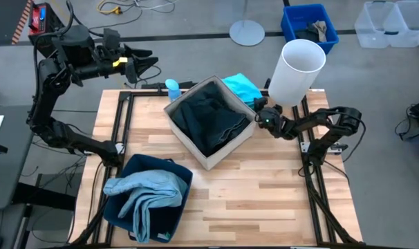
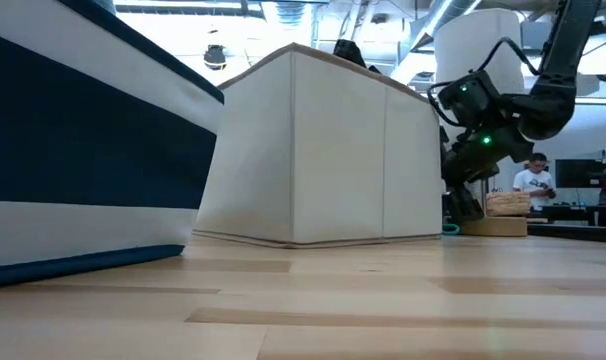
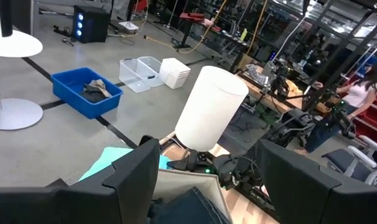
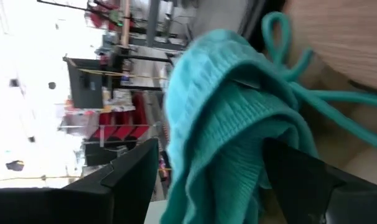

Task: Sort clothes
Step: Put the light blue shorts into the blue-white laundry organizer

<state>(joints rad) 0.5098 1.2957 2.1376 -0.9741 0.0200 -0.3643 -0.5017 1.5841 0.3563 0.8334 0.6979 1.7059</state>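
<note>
The turquoise garment lies on the table's far edge behind the beige box. Dark clothes fill that box; I cannot tell the black one from the jeans. The pale blue garment lies heaped in the navy box, hanging over its near rim. My right gripper is open, low at the beige box's right corner, and the turquoise garment lies between its fingers. My left gripper is open and empty, raised beyond the table's far left corner. My right gripper is open, one finger on each side of a bunched fold of the turquoise garment. It comes level from the table's right side. I cannot tell whether the fingers touch the cloth.
A tall white cylinder stands at the table's far right corner, next to my right arm. A small blue object sits at the far edge, left of the beige box. The near right part of the wooden table is bare.
</note>
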